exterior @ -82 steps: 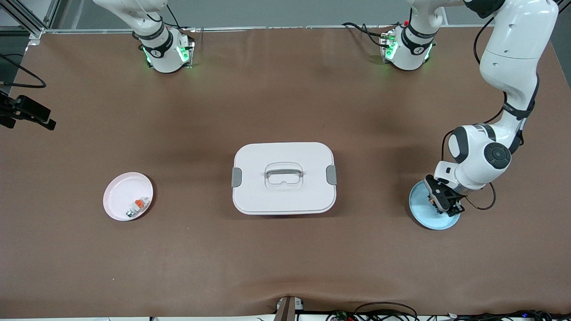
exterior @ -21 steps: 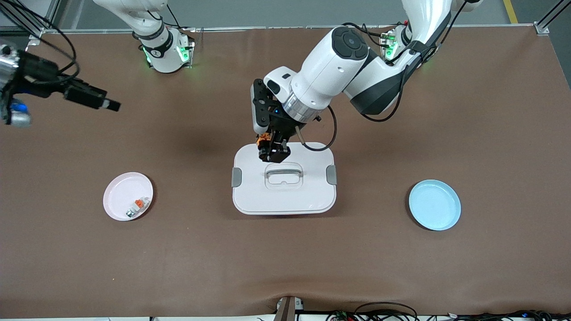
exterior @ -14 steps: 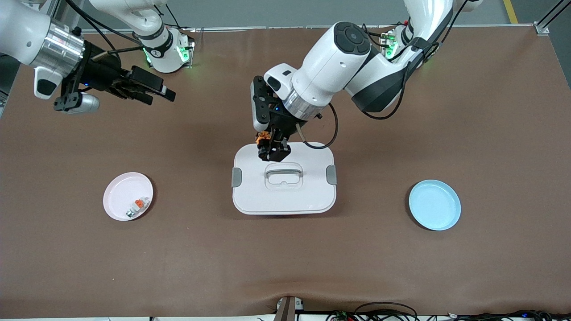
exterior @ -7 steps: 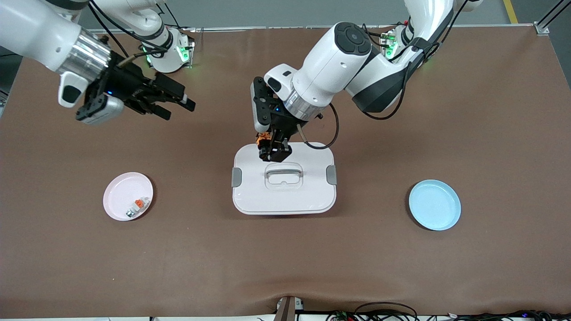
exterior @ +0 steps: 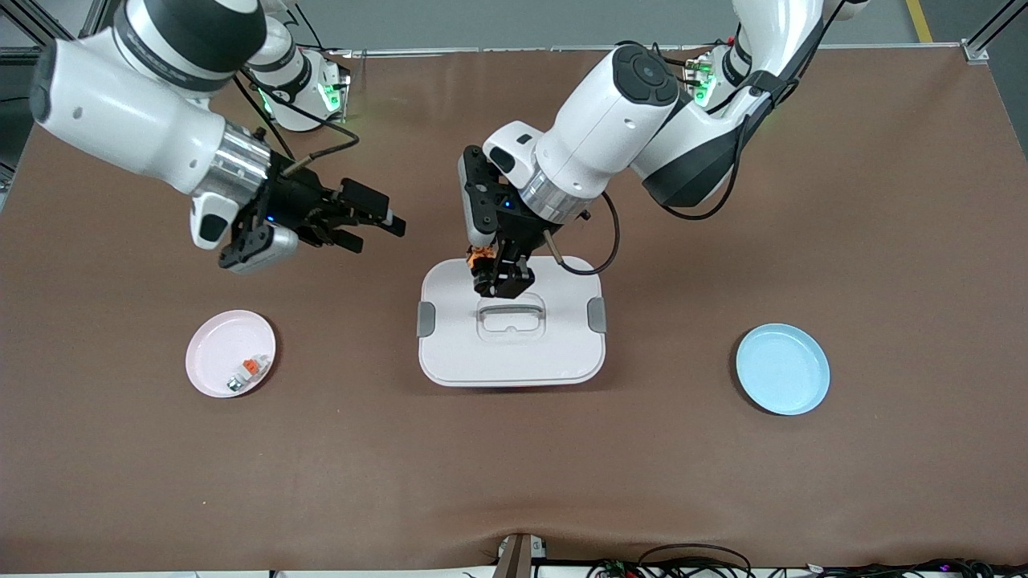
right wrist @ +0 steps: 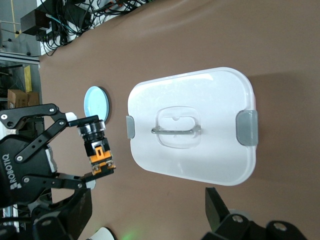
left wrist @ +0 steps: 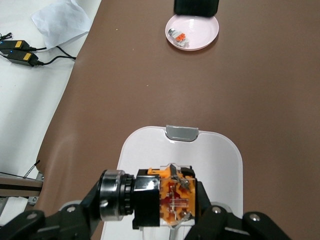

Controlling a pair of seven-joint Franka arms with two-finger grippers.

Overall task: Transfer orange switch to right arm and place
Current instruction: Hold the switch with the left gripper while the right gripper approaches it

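left tool (exterior: pixel 499 277) up in the air over the white lidded box (exterior: pixel 511 321), at the box edge toward the robot bases, clenched on the orange switch (exterior: pixel 480 258). switch pinched end to end between the two fingers (left wrist: pixel 90 200), clear of the lid. long axis lying roughly level, from one finger to the other: black round end with silver ring against one finger, orange end with metal contacts against the other. in the right wrist view (right wrist: pixel 98 146) black end toward the blue plate (right wrist: pixel 96 102), orange end toward the right tool.

right tool (exterior: pixel 371 225) in the air over bare brown counter (exterior: pixel 723 482), between the box and the right arm's end, released, fingers spread, aimed at the left tool, well apart from the switch.

pink plate (exterior: pixel 230 353) near the right arm's end, holding a small whitish part with orange tab (exterior: pixel 247 370). blue plate near the left arm's end.
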